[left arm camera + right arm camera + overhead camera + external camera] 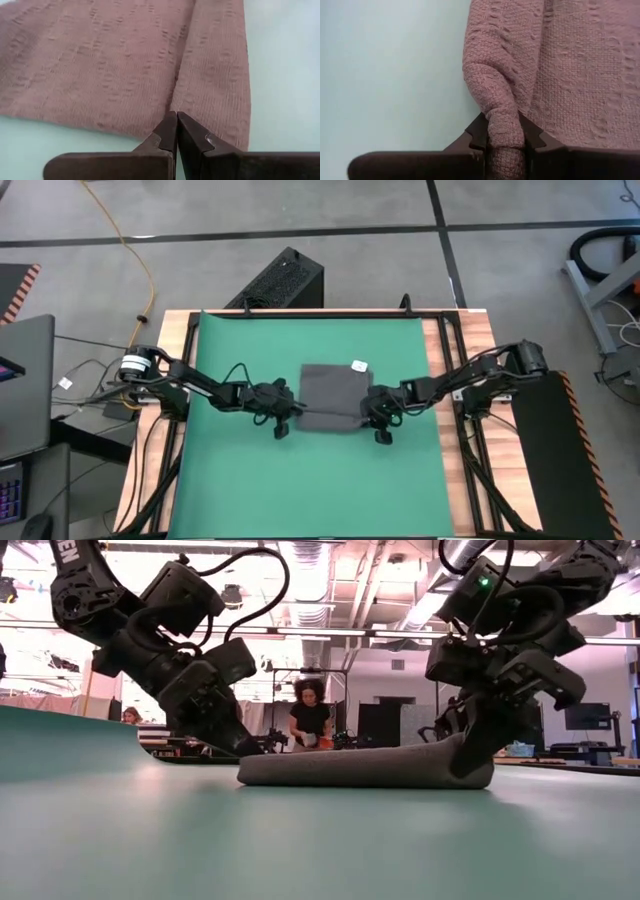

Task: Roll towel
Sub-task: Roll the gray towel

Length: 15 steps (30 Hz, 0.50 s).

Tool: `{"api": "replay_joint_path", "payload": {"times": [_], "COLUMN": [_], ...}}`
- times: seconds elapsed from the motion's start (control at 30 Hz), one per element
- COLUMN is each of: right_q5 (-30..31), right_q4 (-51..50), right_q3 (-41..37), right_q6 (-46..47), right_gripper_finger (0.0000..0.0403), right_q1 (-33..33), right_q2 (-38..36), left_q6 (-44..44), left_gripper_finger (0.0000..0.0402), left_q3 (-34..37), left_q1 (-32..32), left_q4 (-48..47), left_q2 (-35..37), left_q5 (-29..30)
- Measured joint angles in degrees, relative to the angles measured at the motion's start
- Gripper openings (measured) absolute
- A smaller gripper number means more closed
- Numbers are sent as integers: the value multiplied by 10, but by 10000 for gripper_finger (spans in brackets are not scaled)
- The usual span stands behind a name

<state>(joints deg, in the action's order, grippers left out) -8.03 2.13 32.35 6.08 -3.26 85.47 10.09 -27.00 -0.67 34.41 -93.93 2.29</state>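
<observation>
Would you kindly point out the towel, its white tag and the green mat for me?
towel (328,392): high view, middle of the flat grey part.
white tag (359,365): high view, middle of the tag.
green mat (300,480): high view, bare near part.

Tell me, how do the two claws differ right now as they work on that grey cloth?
The right gripper is shut on the towel, with a rolled fold of cloth bulging between its fingers; the left gripper is shut tight, fingertips meeting, with no cloth visibly between them. The right gripper sits at the towel's right near corner, the left gripper at its left near corner. Both are dark, low over the green mat, at the towel's folded near edge.
</observation>
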Motion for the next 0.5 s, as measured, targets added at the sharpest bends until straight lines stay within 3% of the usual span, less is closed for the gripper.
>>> {"api": "replay_joint_path", "payload": {"times": [0.27,0.5], "right_q5": [-82,-105], "right_q4": [-9,-9], "right_q3": [8,8], "right_q6": [53,61], "right_gripper_finger": [67,67], "right_q1": [33,46], "right_q2": [0,0], "left_q6": [3,-7], "left_gripper_finger": [0,0], "left_q3": [0,-3], "left_q1": [-8,-28], "left_q4": [3,26], "left_q2": [0,0], "left_q5": [-19,-16]}}
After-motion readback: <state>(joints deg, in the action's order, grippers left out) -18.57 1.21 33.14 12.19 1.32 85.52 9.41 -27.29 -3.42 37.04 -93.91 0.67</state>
